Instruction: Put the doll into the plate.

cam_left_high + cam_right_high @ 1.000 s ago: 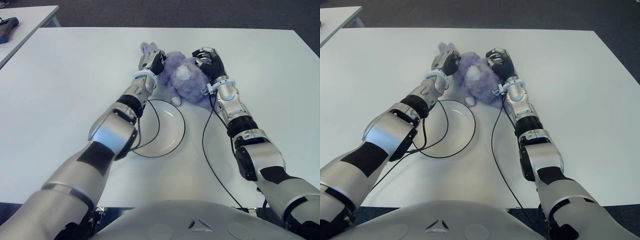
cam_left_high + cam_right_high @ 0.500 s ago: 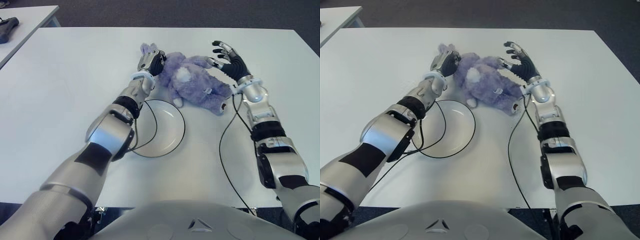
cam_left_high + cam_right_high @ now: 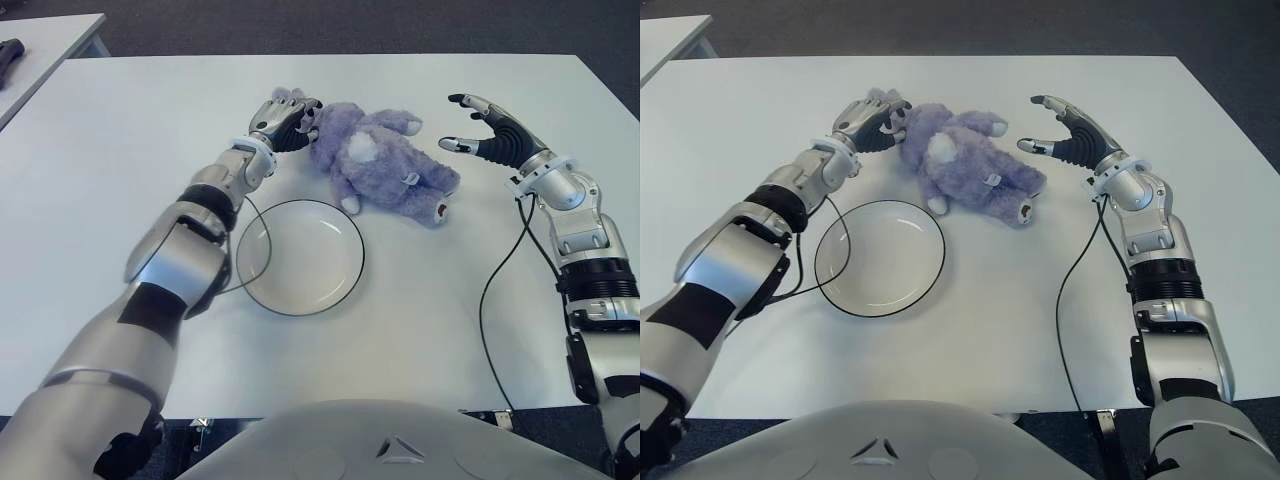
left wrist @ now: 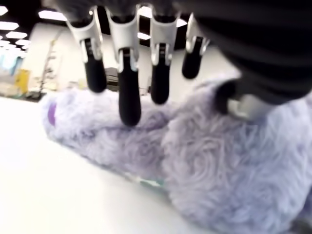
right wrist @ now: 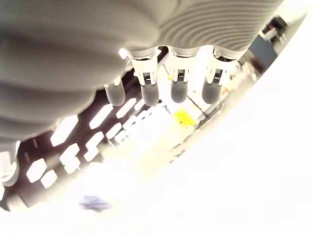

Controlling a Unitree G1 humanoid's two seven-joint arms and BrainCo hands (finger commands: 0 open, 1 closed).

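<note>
While both eye views show the whole white table, each wrist view shows its own hand.
Plate: round white plate, nearest, holding nothing.
Doll: purple plush doll lying at the plate's 1 o'clock; its small tag is unreadable.
Left hand: fingers curled onto the doll's head.
Right hand: fingers spread, holding nothing, at the doll's 3 o'clock.

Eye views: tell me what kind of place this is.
Probably a lab or office test room: a plain white table holding only a doll and a plate, a second white table alongside, and dark carpet.
</note>
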